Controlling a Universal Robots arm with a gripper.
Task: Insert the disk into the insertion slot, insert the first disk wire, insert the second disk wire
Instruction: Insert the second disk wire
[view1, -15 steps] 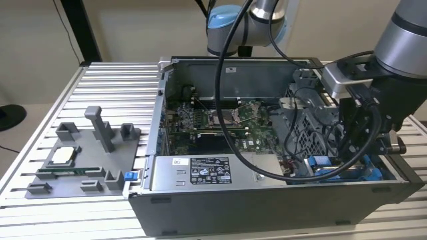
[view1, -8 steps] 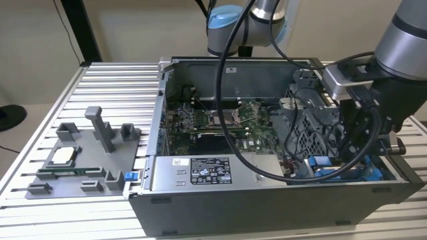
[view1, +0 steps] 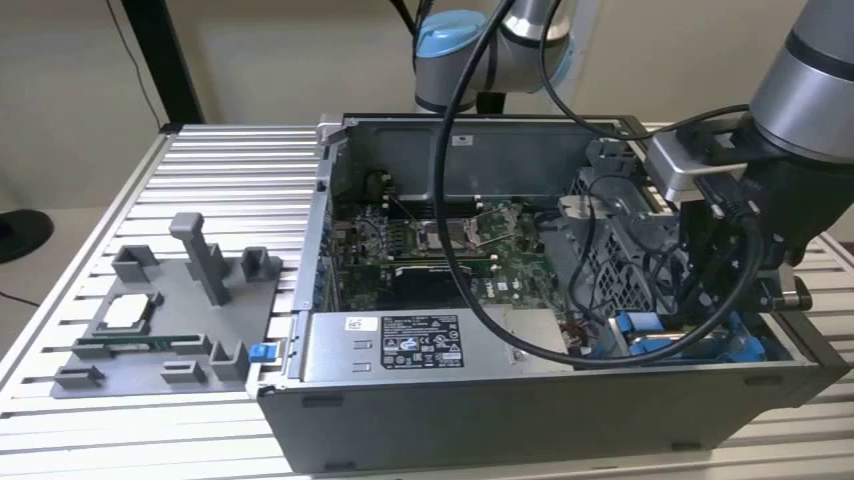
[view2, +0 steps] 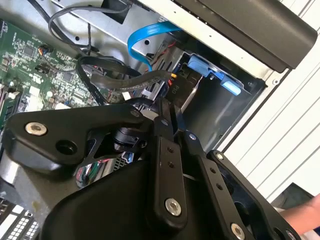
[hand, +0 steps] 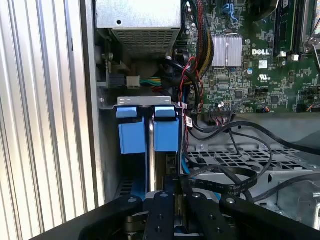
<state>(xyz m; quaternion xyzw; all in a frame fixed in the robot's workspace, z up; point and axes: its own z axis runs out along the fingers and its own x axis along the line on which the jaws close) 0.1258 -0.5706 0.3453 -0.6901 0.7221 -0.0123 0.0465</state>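
The disk sits in the insertion slot at the case's corner, and its bright blue carrier shows in both wrist views. The same blue shows low in the case in the exterior view. My gripper is right in front of the disk's end. Its fingers are pressed together on the connector of a flat black disk wire. That wire loops back over the drive cage. A blue data cable curves above the bay.
The open computer case lies on a slatted metal table. Inside are the motherboard, a power supply and loose black cables. A grey fixture with parts stands at the exterior view's left. A person's hand shows beside the case.
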